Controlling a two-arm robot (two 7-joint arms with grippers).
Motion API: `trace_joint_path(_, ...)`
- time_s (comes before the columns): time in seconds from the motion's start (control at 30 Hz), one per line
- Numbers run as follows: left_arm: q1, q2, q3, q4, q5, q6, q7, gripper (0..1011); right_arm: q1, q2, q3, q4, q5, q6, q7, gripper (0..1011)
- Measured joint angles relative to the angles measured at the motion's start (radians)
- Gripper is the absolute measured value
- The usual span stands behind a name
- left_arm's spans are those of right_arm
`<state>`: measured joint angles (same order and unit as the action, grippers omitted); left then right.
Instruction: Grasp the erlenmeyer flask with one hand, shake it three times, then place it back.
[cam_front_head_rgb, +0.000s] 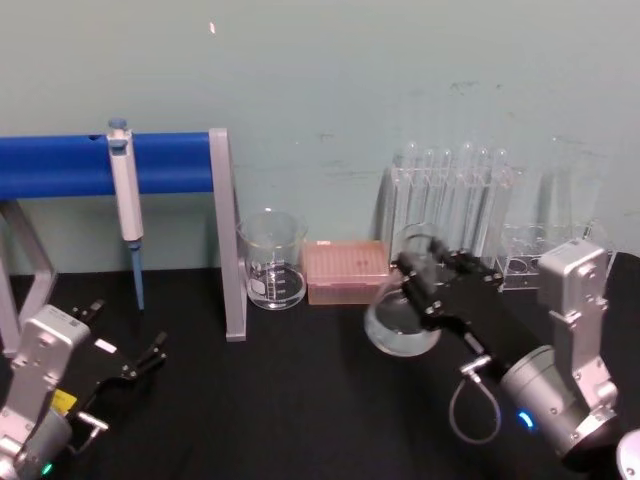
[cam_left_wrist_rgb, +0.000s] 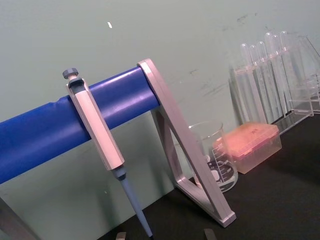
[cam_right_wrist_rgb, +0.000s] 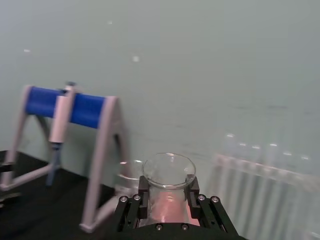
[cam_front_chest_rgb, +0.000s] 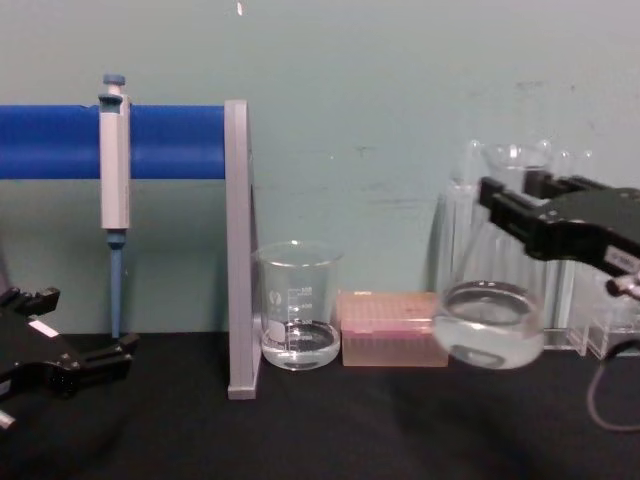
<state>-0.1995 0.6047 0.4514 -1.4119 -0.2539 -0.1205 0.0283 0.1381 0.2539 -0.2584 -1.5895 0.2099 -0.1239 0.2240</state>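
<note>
right pincer (cam_front_head_rgb: 418, 268) clamped on the neck of the flask (cam_front_head_rgb: 400, 325), held tilted above the black surface (cam_front_head_rgb: 300, 400) at three o'clock from the beaker (cam_front_head_rgb: 272, 262), seemingly mid-shake; next it needs levelling and a gentle set-down; left pincer (cam_front_head_rgb: 125, 338) rests open at eight o'clock.

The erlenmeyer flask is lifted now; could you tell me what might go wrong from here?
The right gripper holds the erlenmeyer flask off the table by its smooth neck alone; shaking might loosen it. Its mouth is open, so liquid could splash out. The test tube rack and pink tip box stand close; a wide swing may strike them. The left gripper sits parked, far left.
</note>
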Motion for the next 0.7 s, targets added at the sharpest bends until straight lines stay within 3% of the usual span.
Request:
trace_joint_path(0.37,0.000,0.000,0.000,0.000,0.000,0.000,0.000,1001,-0.022,-0.026,0.076,-0.011,-0.038,0.019,-0.067,457)
trace_joint_path(0.7,0.000,0.000,0.000,0.000,0.000,0.000,0.000,1001,-0.023,-0.048,0.108,-0.003,-0.063,0.026,-0.073,457)
